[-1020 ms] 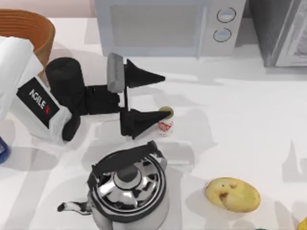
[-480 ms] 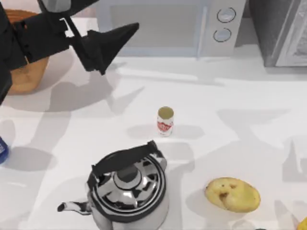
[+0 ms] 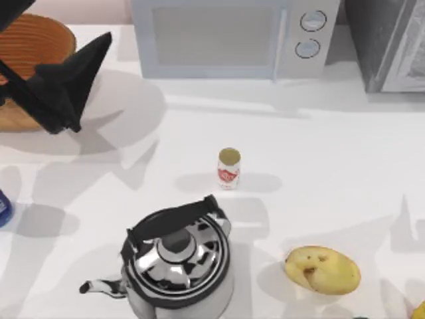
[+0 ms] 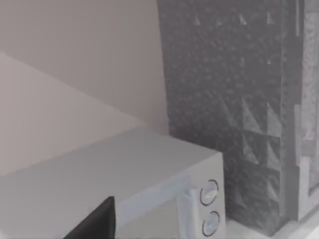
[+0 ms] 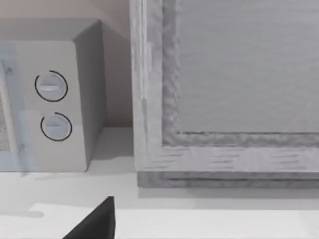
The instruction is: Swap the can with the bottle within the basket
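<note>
The can (image 3: 228, 167), small and white with a red label and a gold top, stands upright on the table's middle, with nothing touching it. The wicker basket (image 3: 30, 46) sits at the far left corner. At the left edge only a sliver of the blue bottle (image 3: 2, 206) shows, standing on the table outside the basket. My left gripper (image 3: 66, 26) hangs open and holds nothing, high over the table beside the basket and partly in front of it. One of its black fingers (image 4: 94, 221) shows in the left wrist view. A black part of my right gripper (image 5: 94, 221) shows in its wrist view.
A chrome kettle (image 3: 176, 262) stands at the front, just ahead of the can. A potato (image 3: 322, 269) lies at the front right. A white microwave (image 3: 226, 36) runs along the back, with a grey cabinet (image 3: 392, 40) at the back right.
My left gripper, which stood open around the can a second ago, has risen and swung left toward the basket. The can stays where it was.
</note>
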You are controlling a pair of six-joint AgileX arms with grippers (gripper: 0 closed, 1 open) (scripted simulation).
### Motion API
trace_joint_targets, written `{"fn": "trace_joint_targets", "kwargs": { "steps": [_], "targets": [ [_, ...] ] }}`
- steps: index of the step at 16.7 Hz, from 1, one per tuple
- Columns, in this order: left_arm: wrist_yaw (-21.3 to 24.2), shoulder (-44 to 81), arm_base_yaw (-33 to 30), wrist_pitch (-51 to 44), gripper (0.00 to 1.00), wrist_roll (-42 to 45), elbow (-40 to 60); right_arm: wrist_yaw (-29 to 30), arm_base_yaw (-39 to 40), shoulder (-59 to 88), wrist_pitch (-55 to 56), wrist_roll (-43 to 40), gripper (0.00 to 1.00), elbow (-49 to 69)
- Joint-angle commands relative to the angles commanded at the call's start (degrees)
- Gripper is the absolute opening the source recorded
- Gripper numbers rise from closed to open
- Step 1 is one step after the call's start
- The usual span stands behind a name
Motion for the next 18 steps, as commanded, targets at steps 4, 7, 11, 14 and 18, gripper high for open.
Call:
{"fn": "trace_joint_targets", "kwargs": {
  "steps": [4,7,11,14,18],
  "targets": [
    [-10.79,-19.80,1.77,-8.42,1.00,-2.00,-10.81,0.00,0.00,0.00,0.00,0.00,1.00,0.00],
    [-20.81,-35.19,3.46,-13.71,1.00,-3.37,-20.65,0.00,0.00,0.00,0.00,0.00,1.00,0.00],
    [-31.30,-48.55,6.15,-20.12,1.00,-3.81,-30.78,0.00,0.00,0.00,0.00,0.00,1.00,0.00],
    [-34.85,-52.97,7.52,-23.08,1.00,-3.24,-34.43,0.00,0.00,0.00,0.00,0.00,1.00,0.00],
    [-35.09,-53.28,7.63,-23.33,1.00,-3.17,-34.67,0.00,0.00,0.00,0.00,0.00,1.00,0.00]
  ]
}}
